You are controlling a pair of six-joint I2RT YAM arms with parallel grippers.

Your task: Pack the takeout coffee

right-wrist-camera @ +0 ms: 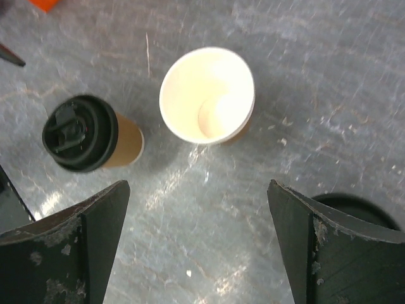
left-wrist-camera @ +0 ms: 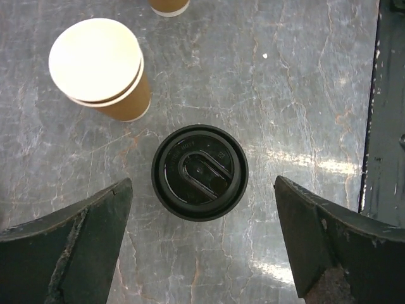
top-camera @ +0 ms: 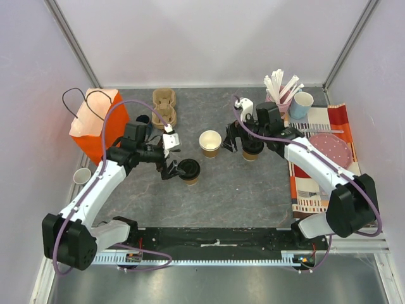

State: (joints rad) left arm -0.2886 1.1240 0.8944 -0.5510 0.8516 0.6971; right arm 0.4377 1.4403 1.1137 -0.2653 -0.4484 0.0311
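Observation:
A kraft cup with a black lid (top-camera: 188, 171) stands on the grey table left of centre. My left gripper (top-camera: 172, 170) is open beside it; in the left wrist view the lidded cup (left-wrist-camera: 199, 158) sits just ahead of and between the open gripper's (left-wrist-camera: 202, 190) tips, untouched. An open kraft cup (top-camera: 210, 143), cream-white inside, stands at the centre, and also shows in the right wrist view (right-wrist-camera: 207, 95). A second lidded kraft cup (top-camera: 252, 152) stands under my right gripper (top-camera: 239, 144), which is open and empty (right-wrist-camera: 197, 187); its lid (right-wrist-camera: 357, 212) shows behind the right finger.
An orange paper bag (top-camera: 98, 123) stands at the back left, with a cardboard cup carrier (top-camera: 164, 106) and a dark mug (top-camera: 143, 119) beside it. A light blue cup (top-camera: 302, 104), a holder of white sticks (top-camera: 278, 85), and a pink plate (top-camera: 330, 149) on a striped cloth are at the right.

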